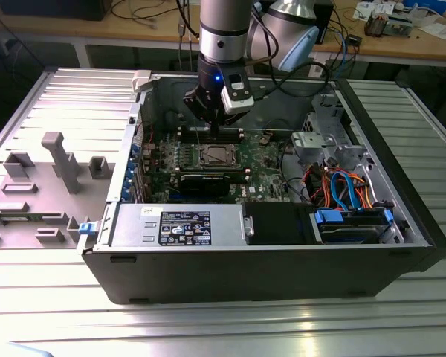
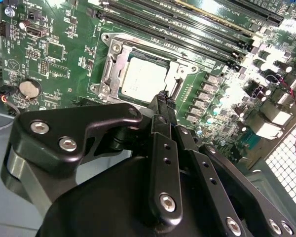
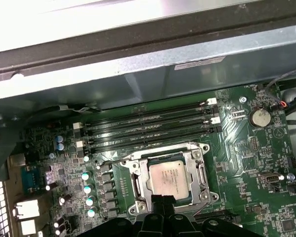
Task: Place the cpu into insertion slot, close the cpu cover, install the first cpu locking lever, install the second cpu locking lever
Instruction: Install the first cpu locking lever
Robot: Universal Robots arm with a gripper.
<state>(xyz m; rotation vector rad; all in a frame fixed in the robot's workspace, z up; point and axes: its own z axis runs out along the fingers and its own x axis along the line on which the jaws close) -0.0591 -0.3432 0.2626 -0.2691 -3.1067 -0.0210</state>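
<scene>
A ribbed, silvery metal table (image 1: pixel 401 312) spread across the foreground, catching a pale glare along its near edge, while behind it ran a wooden workbench (image 1: pixel 97 33) on pale legs, strewn with cables (image 1: pixel 145 9) and small clutter, the space beneath it lying in deep shadow.

The black tool (image 2: pixel 163 98) is hanging over the green board (image 2: pixel 69 29), its two fingers pressing together at their tips right at the edge of the socket (image 2: pixel 110 59). Whether the tips are touching the metal I cannot tell. The silver-grey chip (image 2: pixel 144 79) is lying flat inside the socket, silvery frame around it. Long black memory slots (image 2: pixel 187 34) are running along the socket's side away from the tool. A round coin battery (image 2: pixel 28 89) is sitting well apart from the socket, and white mesh (image 2: pixel 286 158) is showing past the board's edge.
</scene>
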